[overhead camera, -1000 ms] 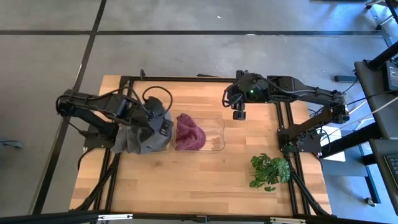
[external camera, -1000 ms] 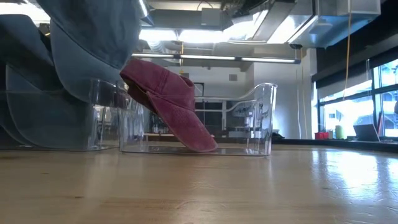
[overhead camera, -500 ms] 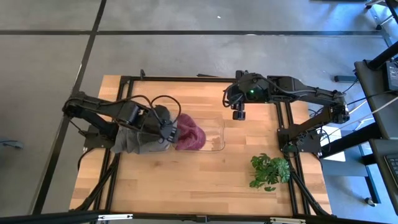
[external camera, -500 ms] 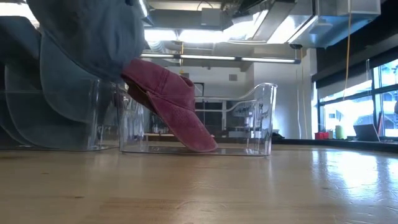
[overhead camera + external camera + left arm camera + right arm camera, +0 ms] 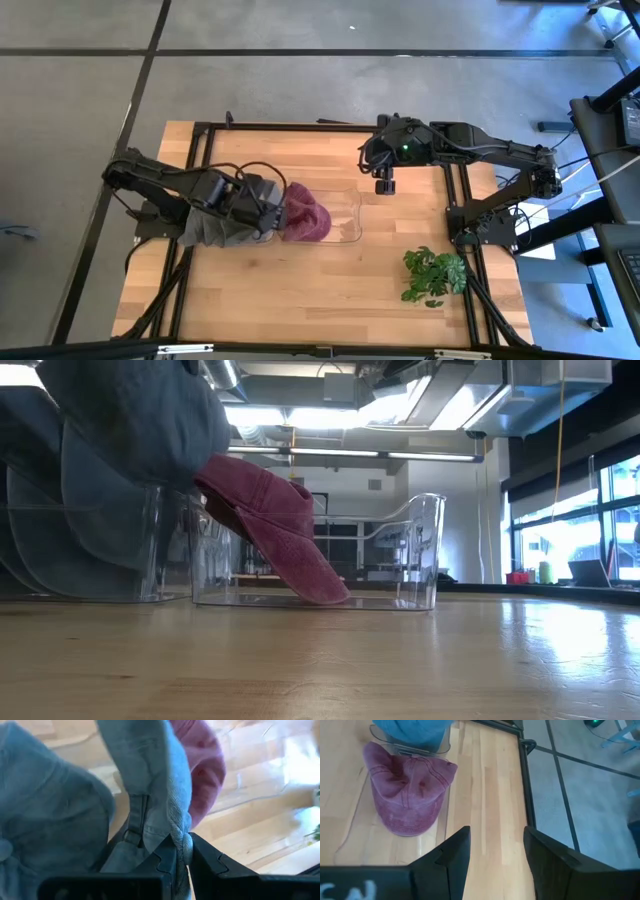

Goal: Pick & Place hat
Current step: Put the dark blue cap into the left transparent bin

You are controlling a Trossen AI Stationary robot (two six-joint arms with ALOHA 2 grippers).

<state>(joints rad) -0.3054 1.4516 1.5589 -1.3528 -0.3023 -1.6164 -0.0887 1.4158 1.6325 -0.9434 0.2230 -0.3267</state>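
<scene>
A blue-grey denim hat hangs from my left gripper, which is shut on it, at the left end of a clear plastic bin. In the low view the blue hat fills the upper left, its brim hanging down. A red hat sits in the bin, tilted, its lower edge on the bin floor. My right gripper hovers open over the far side of the table, right of the bin, and touches nothing. My left gripper pinches a bunched edge of the blue hat's cloth between its two fingers, beside the back strap and buckle. The cloth is gathered into several layers there. The rest of the hat hangs below and to the left of the fingers.
A small green plant lies on the table's near right. The clear bin has tall walls. Bare wood stretches along the near edge and right of the bin. Black frame rails run along the table's sides.
My left gripper has moved slightly toward the table's near edge, still by the left end of the bin with the red hat, carrying the blue hat along. The hat's brim has swung and now hangs lower in the low view. The right arm has kept still.
</scene>
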